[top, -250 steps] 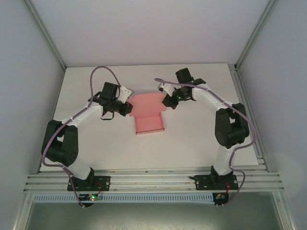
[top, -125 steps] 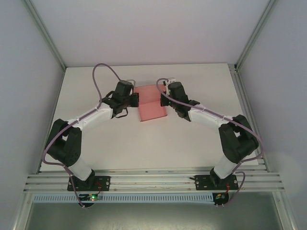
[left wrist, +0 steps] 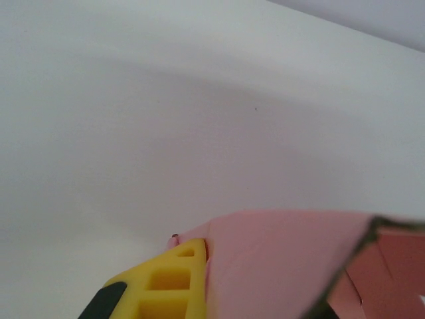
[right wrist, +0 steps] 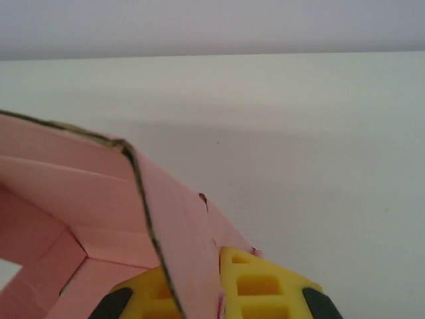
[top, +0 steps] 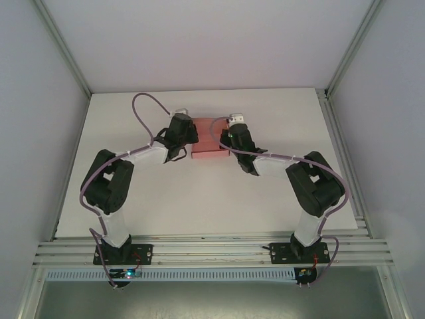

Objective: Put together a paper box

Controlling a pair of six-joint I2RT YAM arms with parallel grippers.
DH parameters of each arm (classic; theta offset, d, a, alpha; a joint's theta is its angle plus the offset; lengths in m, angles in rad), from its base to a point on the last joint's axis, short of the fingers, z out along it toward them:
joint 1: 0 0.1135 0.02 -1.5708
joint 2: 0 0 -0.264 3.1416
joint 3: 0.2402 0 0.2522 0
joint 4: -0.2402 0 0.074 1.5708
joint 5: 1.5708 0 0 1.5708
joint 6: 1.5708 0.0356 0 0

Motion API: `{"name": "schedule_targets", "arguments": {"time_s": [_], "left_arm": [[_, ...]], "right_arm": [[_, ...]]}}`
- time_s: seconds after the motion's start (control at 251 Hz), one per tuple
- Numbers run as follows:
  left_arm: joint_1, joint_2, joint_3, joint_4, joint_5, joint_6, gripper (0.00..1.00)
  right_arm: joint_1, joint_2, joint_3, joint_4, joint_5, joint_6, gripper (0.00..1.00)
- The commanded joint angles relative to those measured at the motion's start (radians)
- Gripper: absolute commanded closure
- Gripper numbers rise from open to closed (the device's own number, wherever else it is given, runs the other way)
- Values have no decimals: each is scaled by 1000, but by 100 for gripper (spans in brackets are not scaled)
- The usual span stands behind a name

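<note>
From above, the pink box (top: 209, 137) sits on the white desk (top: 199, 199), out toward 12 o'clock from the desk's middle, and both arms reach in to it from either side. The left pincer (top: 189, 138) is at the box's 9 o'clock side and the right pincer (top: 228, 138) at its 3 o'clock side, each right up against the card.

The right wrist camera shows an upright pink wall with a dark cut edge running down between two yellow fingers (right wrist: 265, 292), one at 5 o'clock and the other at 7 o'clock in that view. The right pincer is clamped on that wall. To the wall's 9 o'clock you look into the box, where creased panels meet at the floor.

In the left wrist view a single yellow finger (left wrist: 169, 289) shows at 6 o'clock, touching the outer face of a pink panel that spreads off toward 3 o'clock. Its partner is hidden behind the card, and the left pincer is gripping it. Bare desk stretches away toward 12 o'clock
</note>
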Motion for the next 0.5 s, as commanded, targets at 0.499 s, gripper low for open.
{"name": "schedule_targets", "arguments": {"time_s": [0.499], "left_arm": [[-79, -171, -312, 144, 158, 118, 78]], "right_arm": [[85, -107, -343, 259, -63, -121, 100]]}}
